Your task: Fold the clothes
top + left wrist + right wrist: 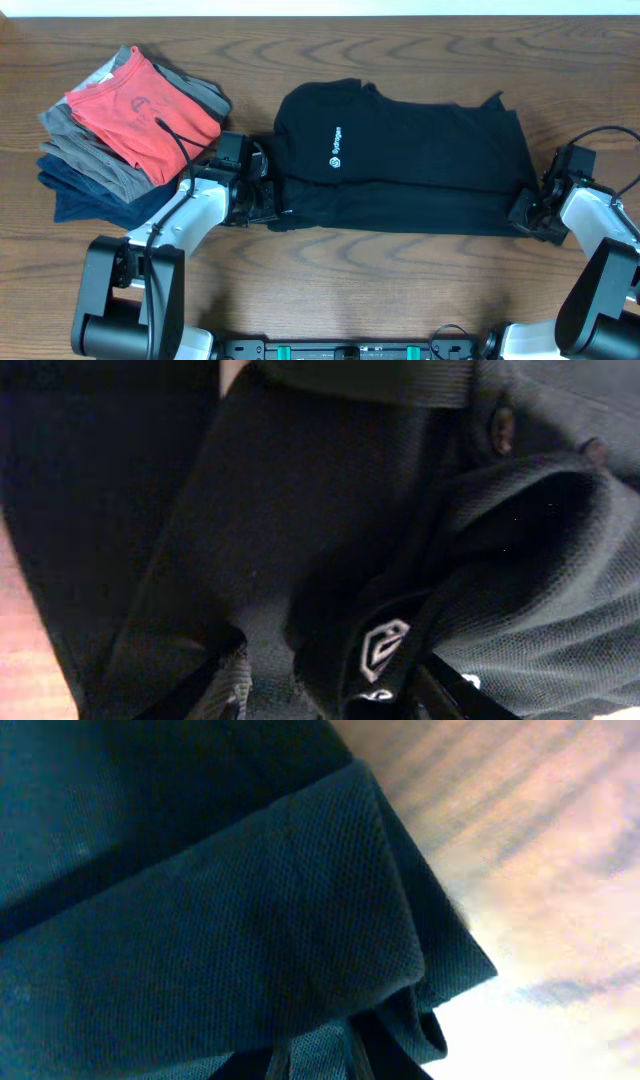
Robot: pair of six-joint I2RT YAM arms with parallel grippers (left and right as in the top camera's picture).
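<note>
The black shirt (420,150) lies lengthwise across the middle of the table, its front edge doubled over, and its white round logo and lettering (336,148) face up near the left end. My left gripper (265,196) is at the shirt's left end. In the left wrist view it (335,695) is part open around a bunch of black fabric (300,490) beside a small white mark (383,643). My right gripper (527,210) is at the shirt's right end. In the right wrist view it (310,1062) pinches the shirt's folded edge (200,920).
A stack of folded garments sits at the left: a red tee (140,110) on top, with grey (80,150) and navy (85,195) pieces below. It lies close to my left arm. The wooden table (400,290) shows in front of the shirt and behind it.
</note>
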